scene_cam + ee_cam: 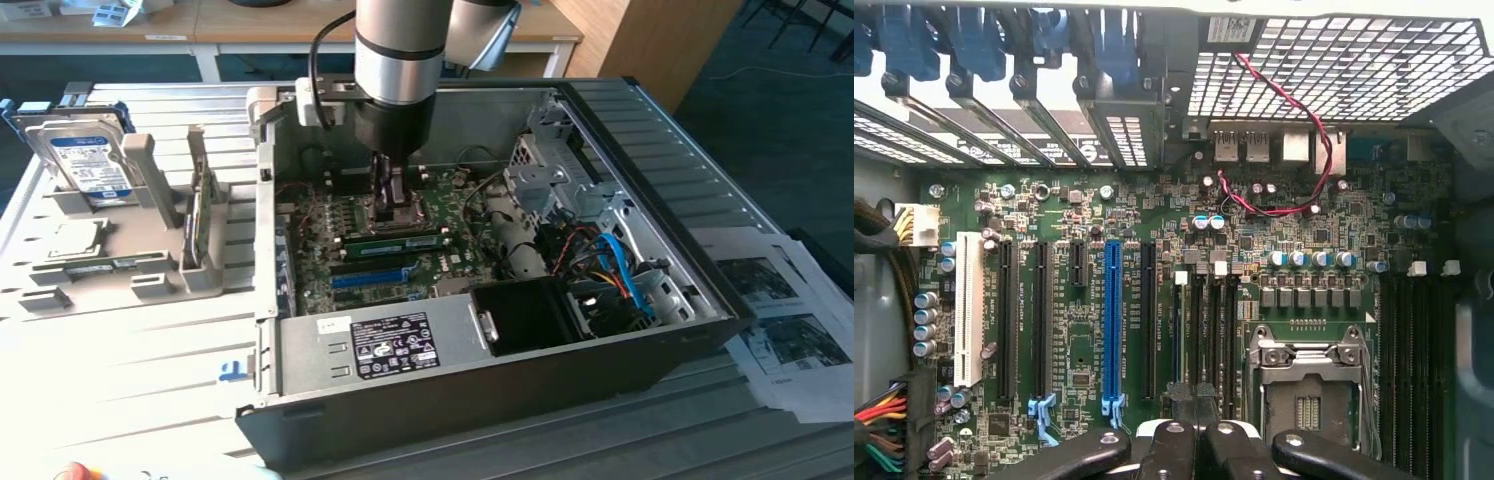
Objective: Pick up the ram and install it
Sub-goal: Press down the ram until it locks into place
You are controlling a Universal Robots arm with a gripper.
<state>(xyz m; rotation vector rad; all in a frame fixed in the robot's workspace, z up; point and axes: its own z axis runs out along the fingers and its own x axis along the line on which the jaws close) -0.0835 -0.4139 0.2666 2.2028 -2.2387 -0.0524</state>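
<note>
The fingers (388, 205) are closed together with nothing between them, lowered inside the open computer case (694, 300) and hanging just above the motherboard (400, 250), beside the empty processor socket (1309, 385). In the wrist view the dark fingers (1194, 440) meet tip to tip at the picture's edge, over the green board between the black expansion slots and the socket. Directly below the fingers in the exterior view, the ram (398, 241) stands upright in its slot on the motherboard, a narrow green stick with a row of dark chips; the fingers are near it, but whether they touch it cannot be told. Just beyond the ram, toward the front of the case, runs the long blue slot (370, 277), which the wrist view shows as a blue strip (1113, 325) among black ones. A red wire (1284, 110) loops over the board near the rear ports. On the exterior view's right of the board sit a bundle of blue cables (621, 270) and a black box (534, 315). Outside the case, on the exterior view's left, a grey holder (147, 270) on the desk (120, 370) carries an upright hard drive (87, 160) with a silver-and-blue label. Printed sheets (787, 330) lie on the exterior view's right of the case.
</note>
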